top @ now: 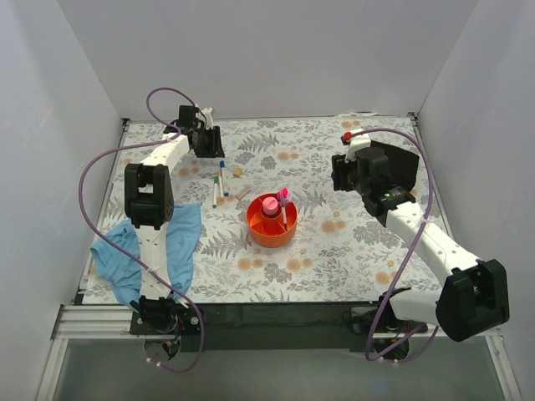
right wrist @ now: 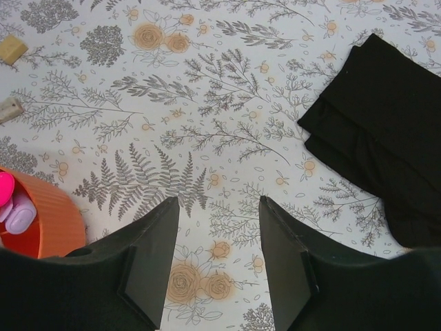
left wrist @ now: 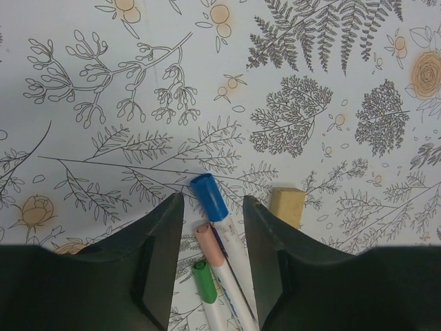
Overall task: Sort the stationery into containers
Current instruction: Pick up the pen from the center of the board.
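Organizer [top: 271,227] set centrally, pens [top: 223,178] laid behind and left of it, block [top: 238,172] just right of pens, cloth [top: 125,255] spread near-left

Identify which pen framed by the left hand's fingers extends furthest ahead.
The blue-capped pen: its cap lies foremost, while the pink-capped pen and green-capped pen end further back.

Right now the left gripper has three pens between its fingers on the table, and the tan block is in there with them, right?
Not the block. The left gripper does have the three pens between its fingers, but the tan block lies outside, just beyond the finger on the right of the left wrist view.
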Robot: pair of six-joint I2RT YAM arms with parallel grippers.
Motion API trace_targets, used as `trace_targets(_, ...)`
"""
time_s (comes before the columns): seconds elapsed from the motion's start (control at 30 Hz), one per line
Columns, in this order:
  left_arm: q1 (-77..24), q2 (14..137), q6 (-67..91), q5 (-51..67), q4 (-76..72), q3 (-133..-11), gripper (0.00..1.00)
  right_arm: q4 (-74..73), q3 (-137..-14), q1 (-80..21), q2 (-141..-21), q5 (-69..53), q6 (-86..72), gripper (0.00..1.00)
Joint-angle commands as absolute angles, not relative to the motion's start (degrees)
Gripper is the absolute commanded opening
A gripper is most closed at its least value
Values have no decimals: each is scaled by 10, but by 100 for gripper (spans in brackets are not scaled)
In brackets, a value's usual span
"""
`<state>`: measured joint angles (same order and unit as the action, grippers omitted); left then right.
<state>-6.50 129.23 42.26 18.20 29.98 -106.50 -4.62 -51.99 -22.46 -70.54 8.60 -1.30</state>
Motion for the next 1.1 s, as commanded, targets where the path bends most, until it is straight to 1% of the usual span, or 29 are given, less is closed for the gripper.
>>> trace_targets(0.0,-70,1305,419,178,301,-1078,40,-49,-548,-220,-710,72,-11,59)
trace_targets(0.3,-86,1330,415,171,304,-1073,35,-63,-553,-202,-717,68,-4,59)
trace_targets(0.47,-103,1339,403,163,315,-1066,22,-70,-546,-196,-714,65,-5,59)
trace_targets(0.53,-112,1351,391,149,356,-1076,17,-74,-545,-195,-713,65,-4,59)
trace_targets(0.67,-128,1391,353,105,452,-1138,15,-80,-544,-188,-713,60,-8,60)
trace_targets(0.73,-135,1402,333,74,476,-1156,16,-81,-542,-185,-710,53,-10,60)
trace_targets(0.77,-138,1406,324,61,485,-1164,18,-81,-541,-182,-709,51,-11,61)
trace_targets(0.8,-145,1412,307,47,495,-1185,22,-81,-540,-181,-707,47,-11,61)
trace_targets(0.9,-154,1433,287,11,526,-1211,25,-83,-533,-178,-696,44,-11,61)
trace_targets(1.0,-157,1438,281,-7,534,-1210,29,-86,-525,-177,-686,39,-10,61)
trace_targets(1.03,-159,1436,275,-15,538,-1208,33,-87,-522,-177,-683,38,-10,61)
trace_targets(1.07,-162,1436,272,-22,540,-1208,35,-89,-519,-176,-681,38,-10,61)
